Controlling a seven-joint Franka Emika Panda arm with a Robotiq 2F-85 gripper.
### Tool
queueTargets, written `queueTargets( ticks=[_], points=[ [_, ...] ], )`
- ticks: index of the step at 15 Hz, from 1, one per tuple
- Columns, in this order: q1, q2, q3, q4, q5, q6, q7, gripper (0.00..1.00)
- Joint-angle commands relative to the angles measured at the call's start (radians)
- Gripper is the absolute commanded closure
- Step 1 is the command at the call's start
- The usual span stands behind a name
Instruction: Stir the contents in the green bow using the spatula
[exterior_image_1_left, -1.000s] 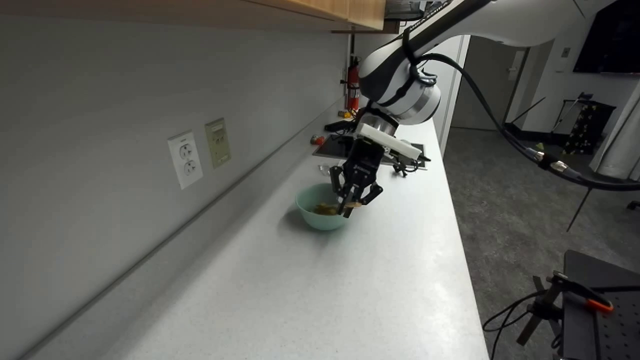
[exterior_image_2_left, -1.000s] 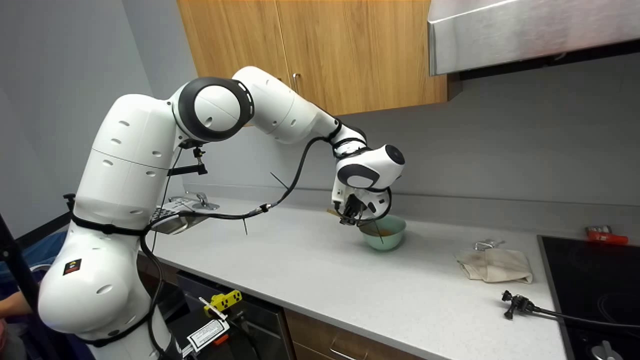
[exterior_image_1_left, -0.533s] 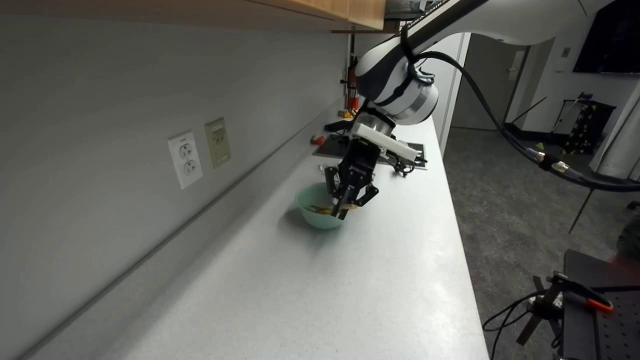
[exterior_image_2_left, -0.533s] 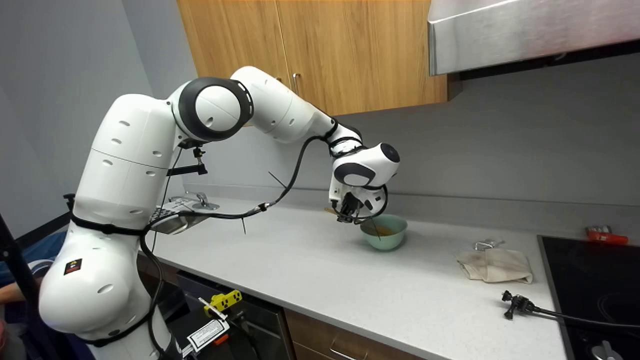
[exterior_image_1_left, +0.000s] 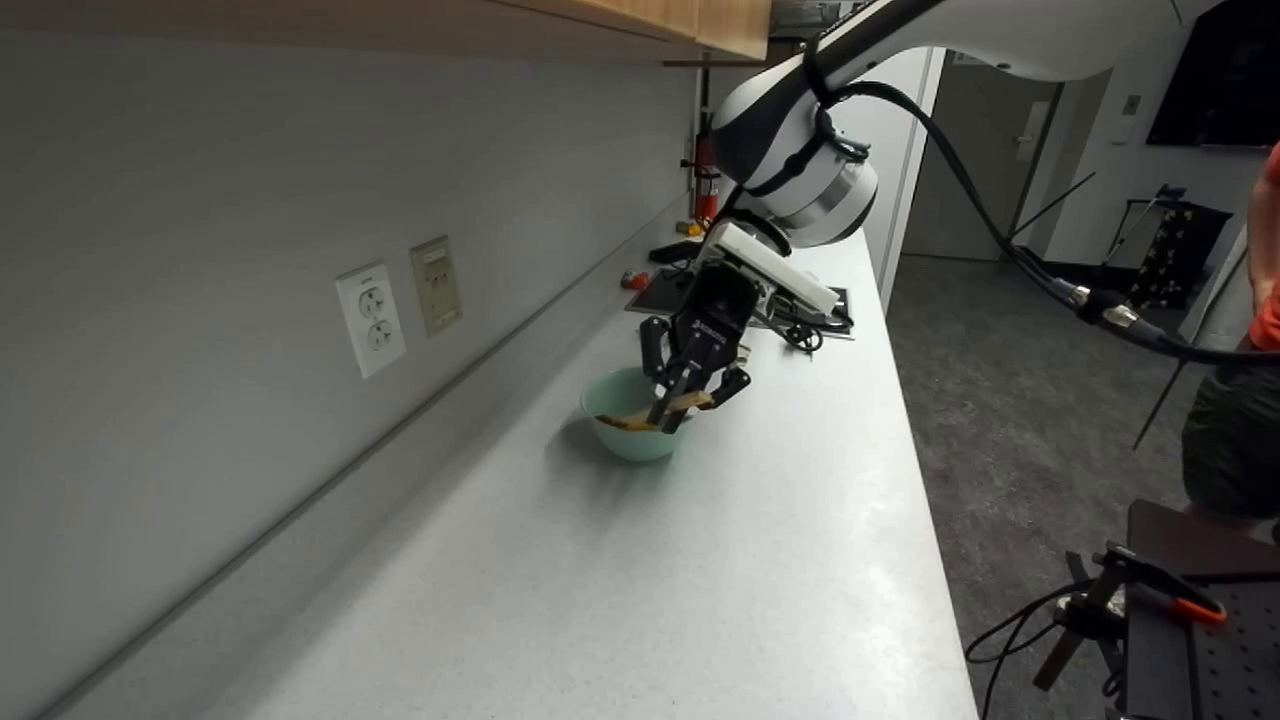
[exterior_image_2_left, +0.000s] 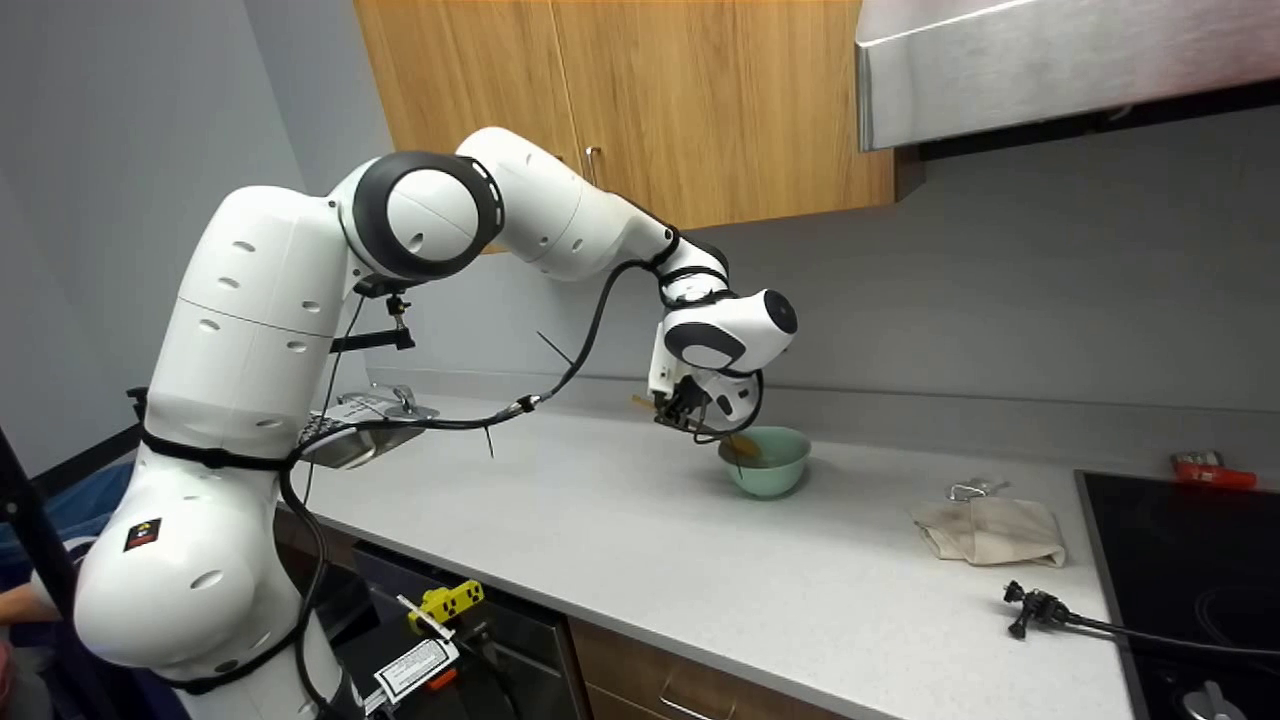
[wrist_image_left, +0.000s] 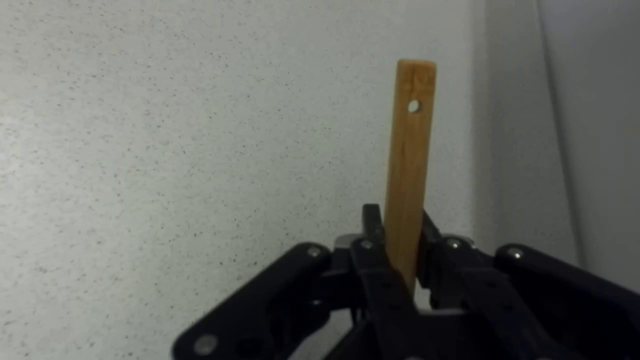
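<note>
The green bowl (exterior_image_1_left: 632, 447) stands upright on the white counter; it also shows in an exterior view (exterior_image_2_left: 772, 484). My gripper (wrist_image_left: 400, 220) is shut on the handle of the wooden spatula (wrist_image_left: 411, 150), whose holed end sticks out past the fingers. In an exterior view the gripper (exterior_image_1_left: 664, 418) is over the bowl's near right rim. The spatula's lower part (exterior_image_2_left: 741, 447) slants down into the bowl. Yellow-brown matter (exterior_image_1_left: 622, 423) shows inside the bowl; I cannot tell contents from spatula head there. The bowl is outside the wrist view.
The wall with outlets (exterior_image_1_left: 371, 320) runs along the counter's back. A folded cloth (exterior_image_2_left: 990, 530), a clear item (exterior_image_2_left: 975, 489), a black clamp with cable (exterior_image_2_left: 1040, 608) and a black cooktop (exterior_image_2_left: 1200, 560) lie to one side. Wooden cabinets (exterior_image_2_left: 700, 110) hang above. A person (exterior_image_1_left: 1240, 430) stands beyond the counter.
My gripper has moved slightly left in both exterior views and slightly up in one, with the spatula tilting so more handle shows. The bowl has shifted slightly. A person has come into view.
</note>
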Motion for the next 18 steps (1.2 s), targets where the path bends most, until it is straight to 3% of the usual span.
queueTargets(
  ticks=[1, 9, 18],
  points=[
    [-0.009, -0.009, -0.018, -0.002, 0.029, -0.008, -0.019, 0.96],
    [-0.014, -0.001, -0.064, -0.011, 0.026, 0.043, 0.002, 0.96],
    [-0.028, 0.027, -0.037, -0.009, 0.064, 0.005, -0.002, 0.96]
  ],
)
